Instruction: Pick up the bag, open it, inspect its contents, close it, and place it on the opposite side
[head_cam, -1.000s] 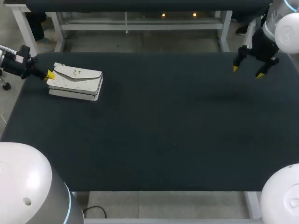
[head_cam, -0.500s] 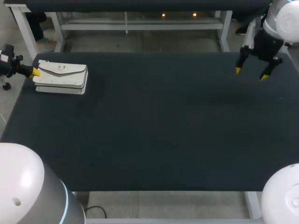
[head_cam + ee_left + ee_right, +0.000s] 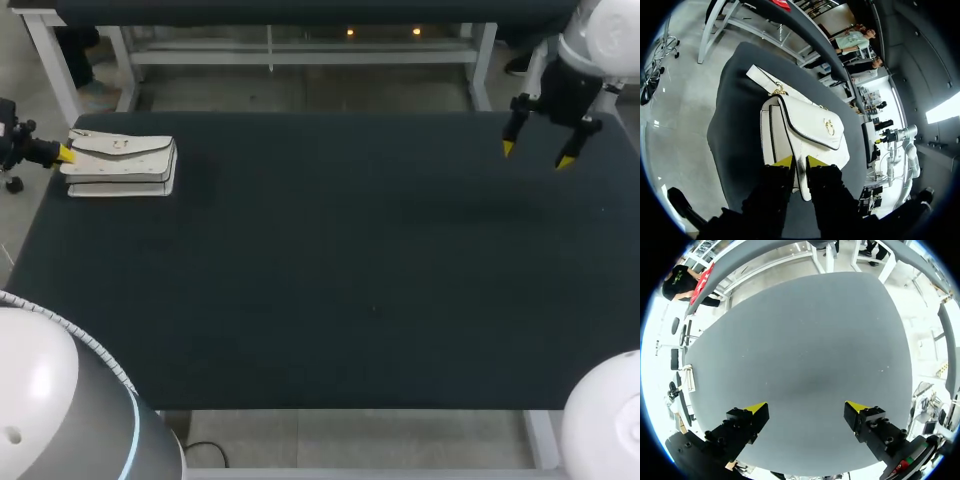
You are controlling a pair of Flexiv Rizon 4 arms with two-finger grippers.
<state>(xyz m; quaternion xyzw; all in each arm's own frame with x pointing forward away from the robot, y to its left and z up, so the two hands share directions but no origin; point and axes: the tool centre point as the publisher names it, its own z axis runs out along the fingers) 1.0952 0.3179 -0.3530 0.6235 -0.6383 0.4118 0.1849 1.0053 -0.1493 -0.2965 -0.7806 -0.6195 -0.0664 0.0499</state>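
A white flap bag [image 3: 120, 165] with a small gold clasp lies flat at the table's far left corner. My left gripper [image 3: 66, 153] comes in from off the left edge at the bag's left end. In the left wrist view its two yellow tips [image 3: 799, 161] stand close together, pinching the near edge of the bag [image 3: 810, 125]. The bag's strap [image 3: 765, 80] lies beyond the flap. My right gripper [image 3: 537, 155] hangs open above the far right corner with nothing between its fingers [image 3: 807, 410]. Far across the table from it, the bag [image 3: 688, 377] shows as a small white shape.
The dark table [image 3: 350, 260] carries nothing besides the bag. The bag sits close to the table's left and far edges.
My left gripper has drawn back leftward, and the bag has slid with it toward the table's left edge. My right gripper has shifted slightly.
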